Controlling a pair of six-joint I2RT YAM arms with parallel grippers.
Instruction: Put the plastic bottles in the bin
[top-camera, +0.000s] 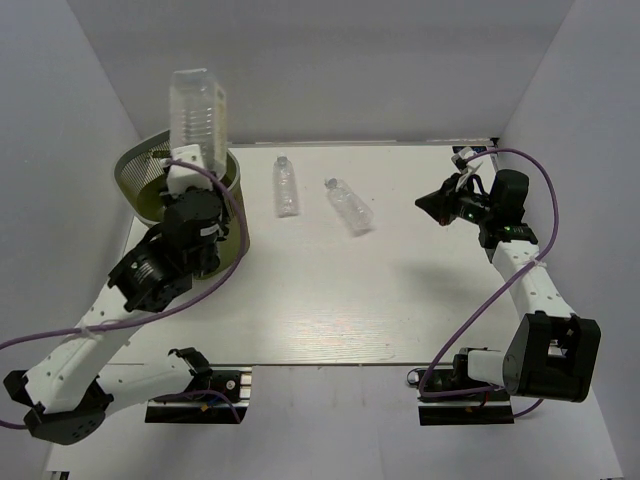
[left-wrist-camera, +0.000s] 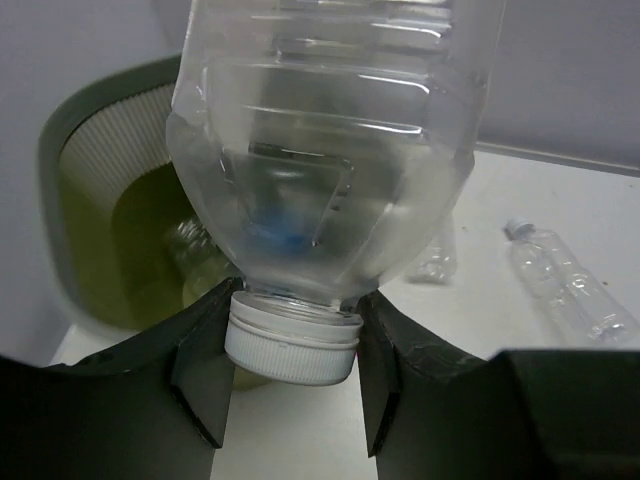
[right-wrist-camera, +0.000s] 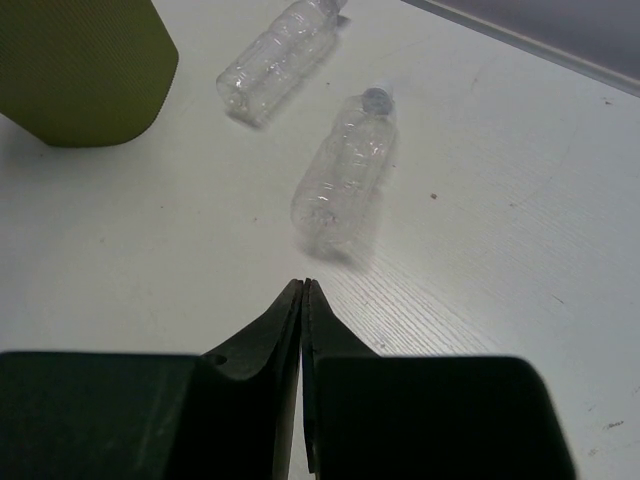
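Observation:
My left gripper (top-camera: 186, 156) is shut on the white cap (left-wrist-camera: 292, 342) of a wide clear bottle (top-camera: 197, 108), held upright with its base up over the olive-green mesh bin (top-camera: 138, 172). In the left wrist view the fingers (left-wrist-camera: 205, 345) clamp the cap, and a clear bottle (left-wrist-camera: 196, 250) lies inside the bin (left-wrist-camera: 62, 140). Two small clear bottles (top-camera: 286, 186) (top-camera: 349, 205) lie on the table right of the bin. My right gripper (top-camera: 432, 205) is shut and empty, hovering right of them; its wrist view shows them (right-wrist-camera: 345, 170) (right-wrist-camera: 280, 60) ahead of the gripper (right-wrist-camera: 303, 287).
White walls enclose the white table (top-camera: 330, 300) on the left, back and right. The bin stands at the table's far left corner; its side shows in the right wrist view (right-wrist-camera: 85, 70). Purple cables hang from both arms.

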